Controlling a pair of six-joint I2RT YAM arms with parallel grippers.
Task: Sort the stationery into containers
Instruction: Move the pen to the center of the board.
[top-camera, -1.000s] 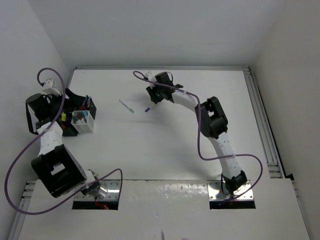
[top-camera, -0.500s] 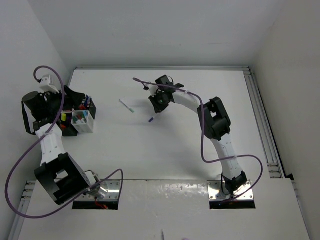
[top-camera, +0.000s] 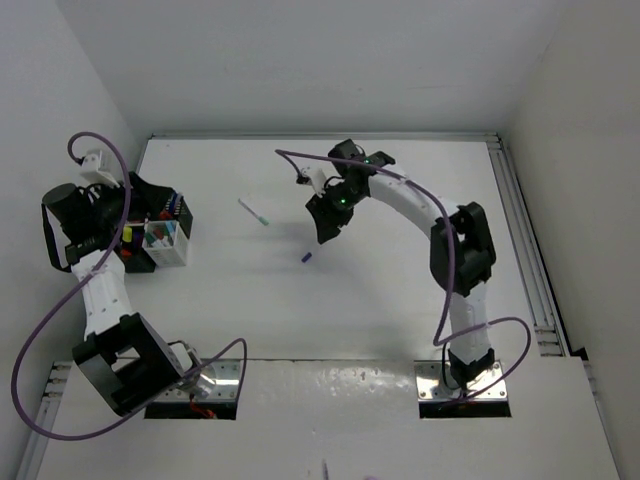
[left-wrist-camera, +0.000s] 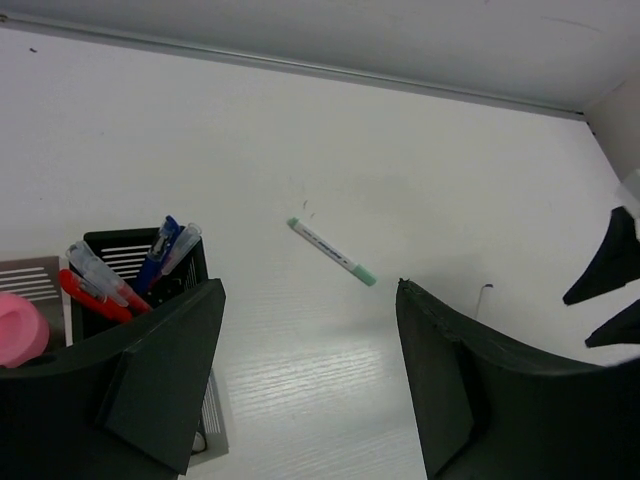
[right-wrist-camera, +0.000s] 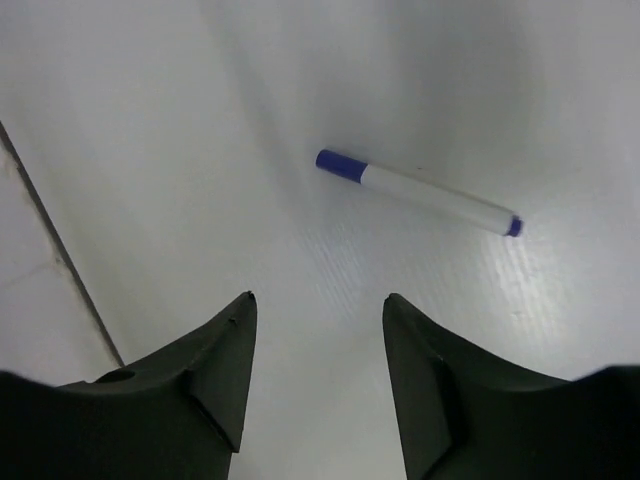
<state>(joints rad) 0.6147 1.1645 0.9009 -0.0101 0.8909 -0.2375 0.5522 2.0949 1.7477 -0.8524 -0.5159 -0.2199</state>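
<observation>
Pen (right-wrist-camera: 415, 192), blue-capped, lies on the tabletop (right-wrist-camera: 150, 100) just ahead of our right hand (right-wrist-camera: 318, 300), spread wide and empty; its long axis runs along our closing line, so we'd rotate first.

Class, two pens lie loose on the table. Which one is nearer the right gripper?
The blue-capped pen, just ahead of the right gripper and its fingertips. The green-capped pen lies farther off to the left.

Left hand (top-camera: 146, 196) at left of frame, fingers spread, empty; right hand (top-camera: 326, 228) upper centre, pointing down-left, fingers apart, empty
</observation>
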